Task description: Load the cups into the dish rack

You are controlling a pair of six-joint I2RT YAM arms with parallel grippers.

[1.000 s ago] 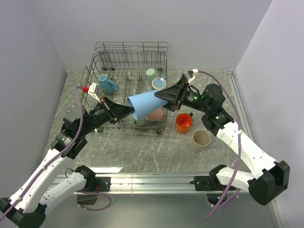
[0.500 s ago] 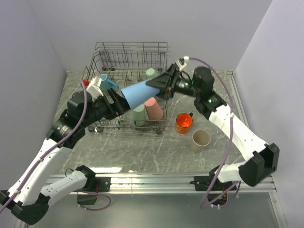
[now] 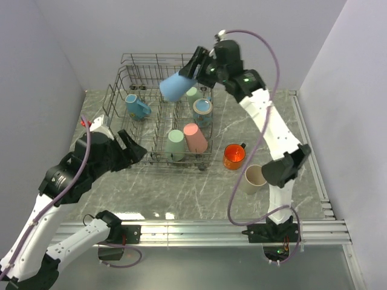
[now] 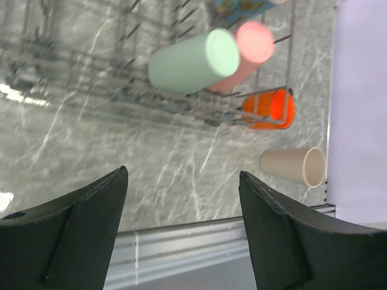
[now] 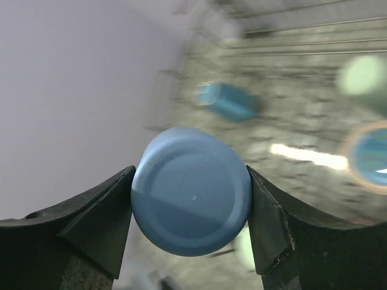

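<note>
The right gripper (image 3: 192,70) holds the light blue cup (image 3: 175,86) by its sides, above the far part of the dish rack (image 3: 158,80), long axis tilted toward the left. The left gripper (image 3: 136,152) stands wide open and empty at the rack's near-left corner.

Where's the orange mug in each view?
Top external: orange mug on the table, right of the dish rack, left of the beige cup.
Left wrist: right of centre, above the beige cup.
Right wrist: not in it.
Shared landmark: the beige cup.
</note>
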